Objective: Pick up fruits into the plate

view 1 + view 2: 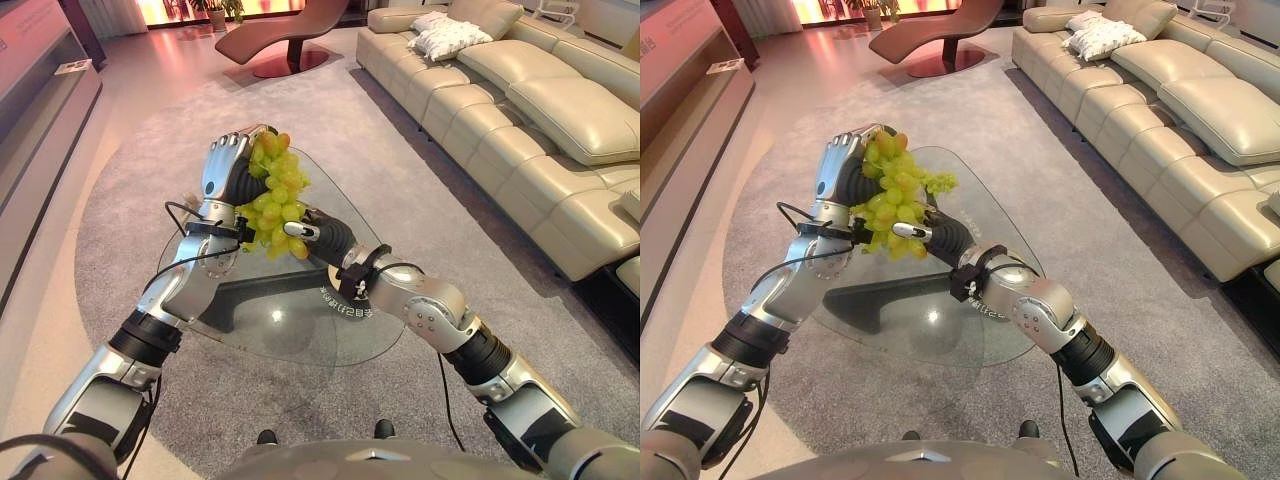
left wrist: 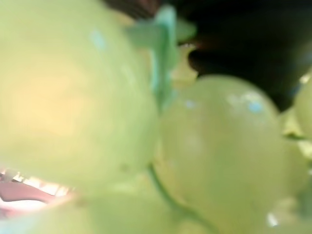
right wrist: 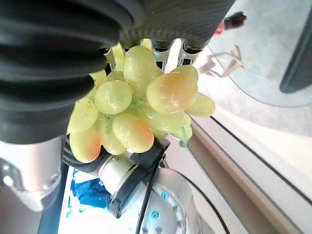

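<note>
A bunch of green grapes (image 1: 272, 195) hangs in the air above the glass tabletop (image 1: 330, 330), pressed between the robot's two hands. The left hand (image 1: 224, 165) stands upright behind it and the right hand (image 1: 318, 232) comes in from the side, its fingers (image 3: 158, 48) spread against the lower side of the cluster; whether the left fingers grip cannot be told, as grapes crowd its wrist camera. Grey carpet (image 1: 400, 210) lies open around the tabletop, a beige sofa (image 1: 540, 110) well apart.
</note>
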### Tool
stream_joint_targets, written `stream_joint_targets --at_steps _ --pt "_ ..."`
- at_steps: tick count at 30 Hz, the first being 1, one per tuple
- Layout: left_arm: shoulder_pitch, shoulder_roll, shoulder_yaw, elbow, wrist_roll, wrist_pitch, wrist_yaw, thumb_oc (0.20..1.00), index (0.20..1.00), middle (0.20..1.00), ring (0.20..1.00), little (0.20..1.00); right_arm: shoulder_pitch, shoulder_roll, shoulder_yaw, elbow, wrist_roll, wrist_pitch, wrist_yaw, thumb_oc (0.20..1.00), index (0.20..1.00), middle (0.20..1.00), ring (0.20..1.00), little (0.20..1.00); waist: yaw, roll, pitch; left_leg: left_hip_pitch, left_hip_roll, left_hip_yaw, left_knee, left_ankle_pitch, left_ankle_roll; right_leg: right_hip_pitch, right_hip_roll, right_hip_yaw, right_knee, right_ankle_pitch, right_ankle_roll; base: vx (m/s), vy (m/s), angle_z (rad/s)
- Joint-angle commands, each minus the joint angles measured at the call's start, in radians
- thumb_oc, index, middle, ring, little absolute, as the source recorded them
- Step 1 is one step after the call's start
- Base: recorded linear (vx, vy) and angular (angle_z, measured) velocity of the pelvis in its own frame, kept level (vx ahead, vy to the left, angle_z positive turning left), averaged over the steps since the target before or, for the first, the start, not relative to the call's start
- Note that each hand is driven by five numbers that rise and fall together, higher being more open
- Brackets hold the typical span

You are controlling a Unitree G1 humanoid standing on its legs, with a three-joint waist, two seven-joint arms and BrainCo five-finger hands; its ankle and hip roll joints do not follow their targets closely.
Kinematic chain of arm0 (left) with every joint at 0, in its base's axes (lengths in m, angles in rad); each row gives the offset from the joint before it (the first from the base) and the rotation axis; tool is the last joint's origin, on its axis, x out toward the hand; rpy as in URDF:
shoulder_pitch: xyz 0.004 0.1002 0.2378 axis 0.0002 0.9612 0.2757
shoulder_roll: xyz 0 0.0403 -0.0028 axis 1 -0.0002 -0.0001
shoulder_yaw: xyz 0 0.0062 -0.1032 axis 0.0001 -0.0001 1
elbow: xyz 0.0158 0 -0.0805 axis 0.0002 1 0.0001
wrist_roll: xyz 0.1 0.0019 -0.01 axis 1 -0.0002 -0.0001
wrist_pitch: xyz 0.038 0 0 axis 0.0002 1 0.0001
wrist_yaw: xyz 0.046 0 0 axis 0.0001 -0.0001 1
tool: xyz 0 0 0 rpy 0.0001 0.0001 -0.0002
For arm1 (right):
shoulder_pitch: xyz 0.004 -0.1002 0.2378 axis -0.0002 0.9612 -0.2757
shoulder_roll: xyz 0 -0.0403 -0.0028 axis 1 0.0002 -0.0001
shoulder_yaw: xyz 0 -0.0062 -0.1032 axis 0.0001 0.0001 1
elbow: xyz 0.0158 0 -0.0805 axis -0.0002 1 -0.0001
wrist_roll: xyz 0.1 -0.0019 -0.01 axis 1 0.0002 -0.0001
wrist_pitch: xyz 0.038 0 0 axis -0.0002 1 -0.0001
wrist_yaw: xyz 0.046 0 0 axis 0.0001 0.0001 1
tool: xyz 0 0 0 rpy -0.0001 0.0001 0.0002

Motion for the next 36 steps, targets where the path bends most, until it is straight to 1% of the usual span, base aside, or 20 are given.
stream_joint_targets --at_steps 1,4,7,9,12,14,15,19,21,23,26,27,28,30,33,36 --pt "-0.199 0.020 -0.035 0.031 0.026 -0.071 0.026 0.200 0.200 0.200 0.200 0.200 -0.064 0.078 0.043 -0.071 0.101 -0.016 0.049 1.000 1.000 1.000 1.000 1.000 0.013 -0.026 -0.007 0.024 -0.001 0.007 0.026 -0.144 0.007 0.066 -0.031 -0.006 0.063 -0.148 0.031 0.00 0.000 0.00" --pt "-0.203 0.007 -0.053 0.028 0.035 -0.080 0.021 0.200 0.200 0.200 0.200 0.200 -0.066 0.092 0.059 -0.055 0.153 -0.001 0.048 1.000 1.000 1.000 1.000 1.000 0.015 -0.028 -0.007 0.022 -0.002 0.004 0.028 -0.146 0.008 0.066 -0.029 -0.004 0.062 -0.150 0.029 0.00 0.000 0.00" --pt "-0.211 -0.006 -0.067 0.021 0.037 -0.077 0.009 0.200 0.200 0.200 0.200 0.200 -0.074 0.110 0.069 -0.048 0.151 -0.016 0.030 1.000 1.000 1.000 1.000 1.000 0.017 -0.030 -0.007 0.020 -0.004 0.001 0.029 -0.146 0.009 0.065 -0.028 -0.004 0.062 -0.150 0.028 0.00 0.000 0.00" --pt "-0.221 -0.025 -0.086 0.024 0.036 -0.069 -0.001 0.200 0.200 0.200 0.200 0.200 -0.088 0.128 0.073 -0.034 0.147 -0.047 0.010 1.000 1.000 1.000 1.000 1.000 0.018 -0.031 -0.006 0.020 -0.004 0.000 0.029 -0.146 0.010 0.066 -0.027 -0.002 0.060 -0.149 0.027 0.00 0.000 0.00" --pt "-0.223 -0.039 -0.099 0.024 0.031 -0.056 -0.008 0.200 0.200 0.200 0.200 0.200 -0.096 0.141 0.068 -0.029 0.127 -0.075 -0.016 1.000 1.000 1.000 1.000 1.000 0.018 -0.030 -0.007 0.019 -0.005 0.001 0.029 -0.147 0.010 0.066 -0.028 -0.001 0.057 -0.148 0.027 0.00 0.000 0.00" --pt "-0.221 -0.056 -0.109 0.021 0.017 -0.041 -0.015 0.200 0.200 0.200 0.200 0.200 -0.101 0.150 0.058 -0.026 0.077 -0.132 -0.065 1.000 1.000 1.000 1.000 1.000 0.016 -0.028 -0.008 0.020 -0.006 0.001 0.028 -0.148 0.011 0.066 -0.028 0.000 0.054 -0.147 0.029 0.00 0.000 0.00" --pt "-0.217 -0.064 -0.111 0.021 0.011 -0.036 -0.016 0.200 0.200 0.200 0.200 0.200 -0.103 0.153 0.051 -0.025 0.071 -0.143 -0.084 1.000 1.000 1.000 1.000 1.000 0.015 -0.027 -0.008 0.021 -0.005 0.002 0.028 -0.148 0.011 0.066 -0.028 0.001 0.053 -0.146 0.029 0.00 0.000 0.00" --pt "-0.206 -0.087 -0.115 0.019 0.001 -0.024 -0.018 0.200 0.200 0.200 0.200 0.200 -0.105 0.162 0.031 -0.020 0.021 -0.179 -0.117 1.000 1.000 1.000 1.000 1.000 0.013 -0.024 -0.006 0.023 -0.006 0.003 0.028 -0.149 0.013 0.065 -0.028 0.004 0.053 -0.144 0.031 0.00 0.000 0.00" --pt "-0.205 -0.104 -0.125 0.011 -0.005 -0.007 -0.032 0.200 0.200 0.200 0.200 0.200 -0.109 0.174 0.023 -0.018 -0.003 -0.193 -0.136 1.000 1.000 1.000 1.000 1.000 0.011 -0.021 -0.003 0.022 -0.008 0.003 0.031 -0.151 0.014 0.063 -0.028 0.007 0.054 -0.144 0.031 0.00 0.000 0.00" --pt "-0.209 -0.119 -0.136 0.008 -0.011 0.012 -0.040 0.200 0.200 0.200 0.200 0.200 -0.117 0.182 0.020 -0.012 -0.024 -0.203 -0.154 1.000 1.000 1.000 1.000 1.000 0.010 -0.020 0.001 0.021 -0.008 0.003 0.032 -0.152 0.015 0.062 -0.028 0.008 0.055 -0.144 0.031 0.00 0.000 0.00" --pt "-0.204 -0.137 -0.143 0.007 -0.011 0.021 -0.048 0.200 0.200 0.200 0.200 0.200 -0.129 0.192 0.017 -0.013 -0.043 -0.206 -0.190 1.000 1.000 1.000 1.000 1.000 0.010 -0.019 0.001 0.023 -0.009 0.003 0.033 -0.154 0.017 0.063 -0.027 0.011 0.055 -0.145 0.031 0.00 0.000 0.00" --pt "-0.204 -0.141 -0.146 0.007 -0.010 0.023 -0.050 0.200 0.200 0.200 0.200 0.200 -0.131 0.193 0.017 -0.011 -0.046 -0.206 -0.192 0.865 0.865 0.865 0.865 0.865 0.011 -0.019 0.002 0.024 -0.009 0.003 0.032 -0.154 0.017 0.063 -0.026 0.012 0.054 -0.145 0.031 0.00 0.000 0.00" --pt "-0.203 -0.148 -0.150 0.006 -0.006 0.023 -0.057 0.200 0.200 0.200 0.200 0.200 -0.135 0.195 0.016 -0.008 -0.056 -0.210 -0.206 0.200 0.200 0.200 0.200 0.200 0.011 -0.020 0.002 0.024 -0.008 0.002 0.032 -0.155 0.017 0.063 -0.026 0.014 0.054 -0.145 0.031 0.00 0.000 0.00" --pt "-0.200 -0.153 -0.157 0.004 -0.005 0.030 -0.060 0.200 0.200 0.200 0.200 0.200 -0.138 0.196 0.015 -0.004 -0.074 -0.217 -0.215 0.200 0.200 0.200 0.200 0.200 0.010 -0.020 0.002 0.024 -0.008 0.002 0.032 -0.155 0.018 0.062 -0.024 0.016 0.055 -0.147 0.031 0.00 0.000 0.00" --pt "-0.196 -0.157 -0.160 0.000 -0.003 0.039 -0.061 0.200 0.200 0.200 0.200 0.200 -0.138 0.192 0.015 -0.011 -0.069 -0.206 -0.239 0.200 0.200 0.200 0.200 0.200 0.010 -0.020 0.003 0.025 -0.009 0.000 0.030 -0.155 0.019 0.063 -0.021 0.019 0.056 -0.148 0.029 0.00 0.000 0.00" --pt "-0.194 -0.154 -0.160 -0.001 -0.005 0.044 -0.054 0.200 0.200 0.200 0.200 0.200 -0.135 0.189 0.014 -0.007 -0.077 -0.209 -0.238 0.200 0.200 0.200 0.200 0.200 0.010 -0.020 0.004 0.025 -0.010 -0.001 0.030 -0.155 0.019 0.063 -0.020 0.018 0.057 -0.150 0.028 0.00 0.000 0.00"
